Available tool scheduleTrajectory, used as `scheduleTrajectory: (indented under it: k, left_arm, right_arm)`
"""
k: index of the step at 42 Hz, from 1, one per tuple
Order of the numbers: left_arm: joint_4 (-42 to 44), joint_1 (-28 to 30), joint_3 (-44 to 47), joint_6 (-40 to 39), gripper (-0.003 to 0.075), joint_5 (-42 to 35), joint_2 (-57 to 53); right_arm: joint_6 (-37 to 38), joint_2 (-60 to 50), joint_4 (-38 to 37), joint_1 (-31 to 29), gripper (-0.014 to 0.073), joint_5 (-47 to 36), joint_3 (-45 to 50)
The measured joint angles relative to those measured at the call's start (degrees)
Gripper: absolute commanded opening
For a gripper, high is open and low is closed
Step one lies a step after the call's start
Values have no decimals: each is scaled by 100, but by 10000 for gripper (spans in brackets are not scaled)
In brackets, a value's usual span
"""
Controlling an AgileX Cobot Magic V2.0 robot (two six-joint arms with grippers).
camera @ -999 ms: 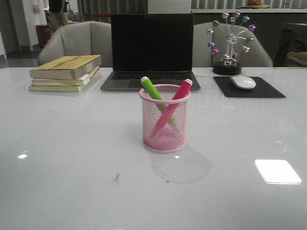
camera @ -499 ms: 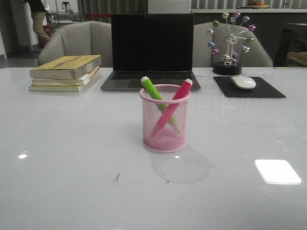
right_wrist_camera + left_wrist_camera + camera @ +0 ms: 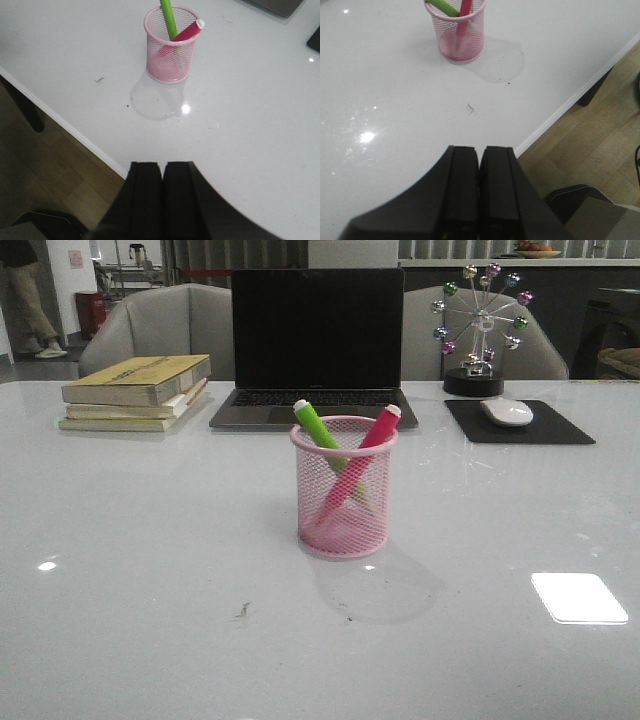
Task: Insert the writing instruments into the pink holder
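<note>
The pink holder (image 3: 343,490) stands upright near the middle of the white table (image 3: 140,590), in front of the laptop (image 3: 316,340). Inside it are both markers — the green marker (image 3: 318,432) leaning toward the robot's left and the pink marker (image 3: 362,455) leaning toward its right, crossing inside the mesh with their white ends above the rim. Nothing else can be seen in the cup.

The left gripper (image 3: 479,160) is pulled back over the near table edge with its jaws pressed together and nothing between them; the right gripper (image 3: 162,172) is likewise closed tight and empty, well apart from the cup.

The job looks finished, so the risk is small. The cup is light wire mesh and both markers lean on the rim — a careless sweep of either arm across the middle of the table could tip it and spill them. Left alone, it should stay put.
</note>
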Motion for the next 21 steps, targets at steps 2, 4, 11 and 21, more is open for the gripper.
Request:
scheduleTrajectory:
  k: [2, 4, 11, 21]
  left_arm:
    - [44, 0, 0, -27, 91, 0, 0]
    - [69, 0, 0, -41, 91, 0, 0]
    - [77, 0, 0, -54, 91, 0, 0]
    - [77, 0, 0, -63, 91, 0, 0]
  right_arm:
    - [0, 0, 0, 0, 58, 0, 0]
    - [0, 0, 0, 0, 58, 0, 0]
    - [0, 0, 0, 0, 58, 0, 0]
    - [0, 0, 0, 0, 58, 11, 0]
